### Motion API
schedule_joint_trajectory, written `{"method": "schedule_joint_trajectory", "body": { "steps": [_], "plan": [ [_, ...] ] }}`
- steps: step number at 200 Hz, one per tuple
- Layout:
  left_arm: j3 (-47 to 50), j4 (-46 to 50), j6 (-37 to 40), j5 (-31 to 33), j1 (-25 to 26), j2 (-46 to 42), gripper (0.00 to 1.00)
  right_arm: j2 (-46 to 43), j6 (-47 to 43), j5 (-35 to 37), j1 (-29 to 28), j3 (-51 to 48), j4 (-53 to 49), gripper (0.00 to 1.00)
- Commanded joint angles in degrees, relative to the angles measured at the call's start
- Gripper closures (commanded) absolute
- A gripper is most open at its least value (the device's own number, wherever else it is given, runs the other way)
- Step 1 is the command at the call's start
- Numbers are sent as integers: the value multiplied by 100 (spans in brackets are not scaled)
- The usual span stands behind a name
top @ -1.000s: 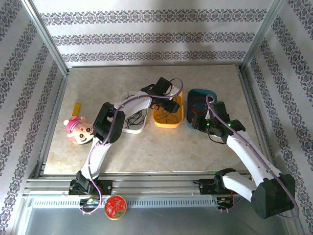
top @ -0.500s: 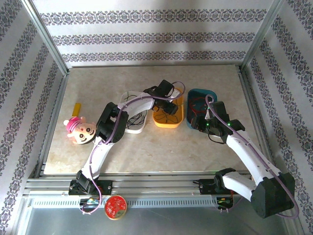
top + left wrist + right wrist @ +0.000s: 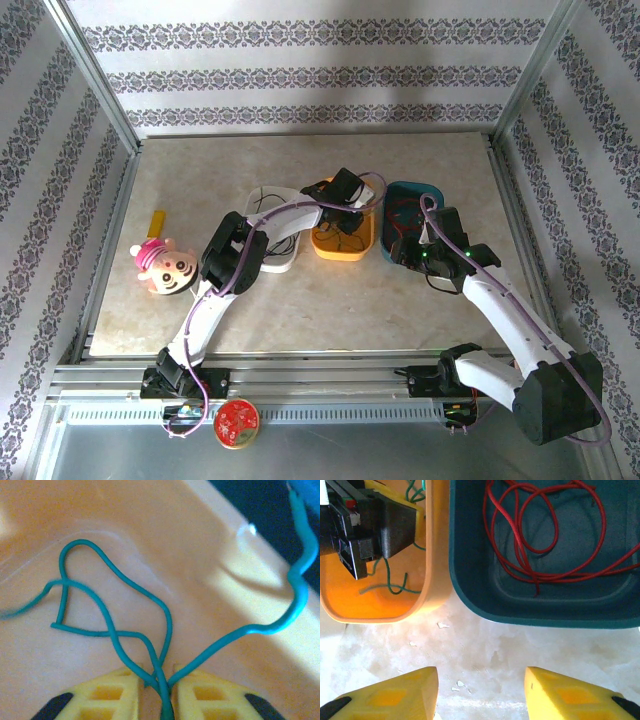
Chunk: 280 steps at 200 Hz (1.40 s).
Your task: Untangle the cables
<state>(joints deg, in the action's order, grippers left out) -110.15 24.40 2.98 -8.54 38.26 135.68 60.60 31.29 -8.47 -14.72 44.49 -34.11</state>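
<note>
The green cable (image 3: pixel 115 630) lies in loose loops on the floor of the orange tray (image 3: pixel 338 252). My left gripper (image 3: pixel 157 692) is closing on it, with several strands between the yellow fingers (image 3: pixel 112 692). That gripper (image 3: pixel 346 212) is low inside the orange tray. The red cable (image 3: pixel 545 530) is coiled in the teal tray (image 3: pixel 535 617). The black cable (image 3: pixel 283 243) rests in the white tray (image 3: pixel 280 266), partly hidden by my left arm. My right gripper (image 3: pixel 481 692) is open over bare table just in front of the teal tray, holding nothing.
A pink doll toy (image 3: pixel 160 265) and a yellow stick (image 3: pixel 157 222) lie at the table's left. A red round object (image 3: pixel 236 422) sits below the front rail. The three trays stand side by side mid-table. Metal frame posts border the table.
My left arm has shifted a little to the right and deeper over the orange tray. The right arm has not moved.
</note>
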Motion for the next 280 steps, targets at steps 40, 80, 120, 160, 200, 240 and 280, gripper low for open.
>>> {"method": "schedule_joint_trajectory", "body": {
  "steps": [40,80,120,160,200,240,280],
  "plan": [
    [261,-696,-523,-370,-67,-486,100,-11,-46,-66,54,33,-61,51],
    [547,-1043,-990,-612,-182,-771,100,-81,-43,-50,57,-19,-61,51],
    [1058,-1361,-1337,-629,-331,-1117,100,-118,-35,-40,65,-64,-43,51],
    [1560,-1662,-1704,-549,-475,-1231,100,-122,-16,-54,66,-74,-17,51],
    [1678,-1945,-2155,-320,-472,-1136,78,-127,-10,-67,60,-54,-26,51],
    [1593,-2358,-2470,-294,-472,-1209,34,-126,-26,-69,63,-50,-43,51],
    [1450,-2601,-2629,-144,-429,-1476,30,-142,-9,52,73,-19,-74,51]
  ]
}}
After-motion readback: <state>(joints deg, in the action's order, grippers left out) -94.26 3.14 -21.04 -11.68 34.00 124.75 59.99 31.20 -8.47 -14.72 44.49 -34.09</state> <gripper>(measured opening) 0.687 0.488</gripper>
